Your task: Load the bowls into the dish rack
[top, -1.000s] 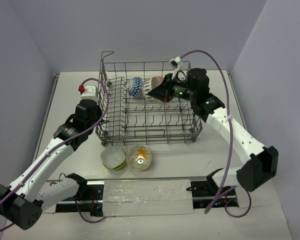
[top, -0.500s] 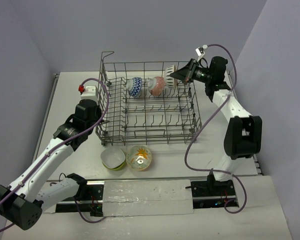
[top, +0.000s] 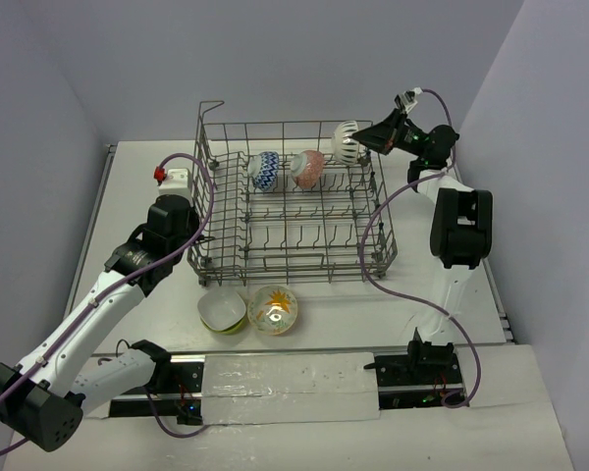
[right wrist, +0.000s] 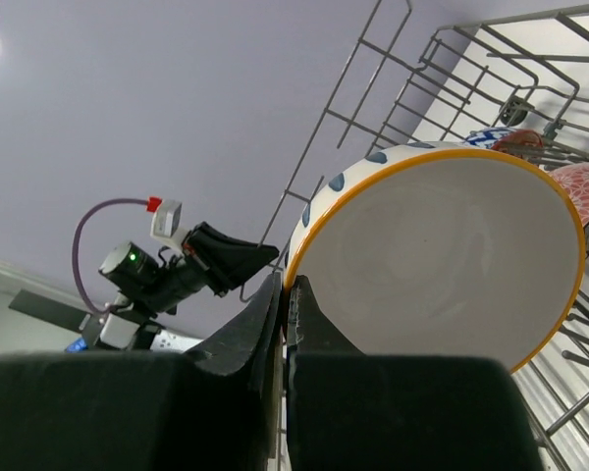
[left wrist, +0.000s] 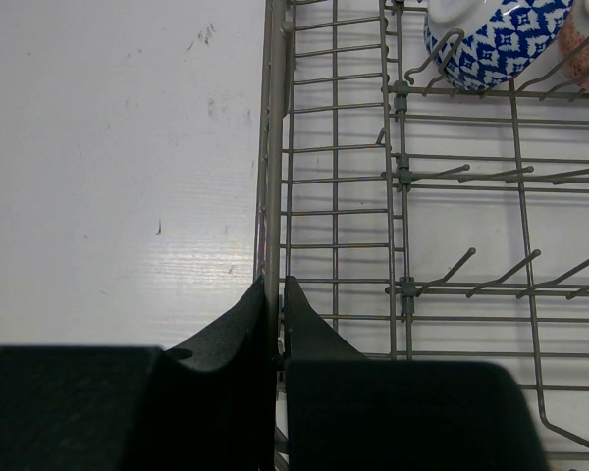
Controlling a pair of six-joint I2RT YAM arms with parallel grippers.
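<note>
Jaws left: left gripper clamped shut on the left rim wire of the dish rack — bracing it, probably.
Table bowls: lime-green bowl and yellow-floral bowl, upright, just beside each other, just off the rack's near edge toward its left end; not loaded yet.
Racked bowls: blue-white bowl and red-orange bowl, on their sides in the rack's far row, side by side.
Jaws right: right gripper pinched shut on the orange rim of the white bowl with dark marks.
Held bowl place: up at the rack's far right corner, about top-rail height; touching the rail or not, can't tell.
Key relation: free far-row tines lie down and left of the held bowl, just right of the red-orange bowl. Held bowl is on edge, mouth facing the right wrist, foot toward the racked pair — likely lower-and-left, same tilt.
Nearer arm: right for that slot; left nearer the table bowls but occupied on the rack.
Writing: none readable.
</note>
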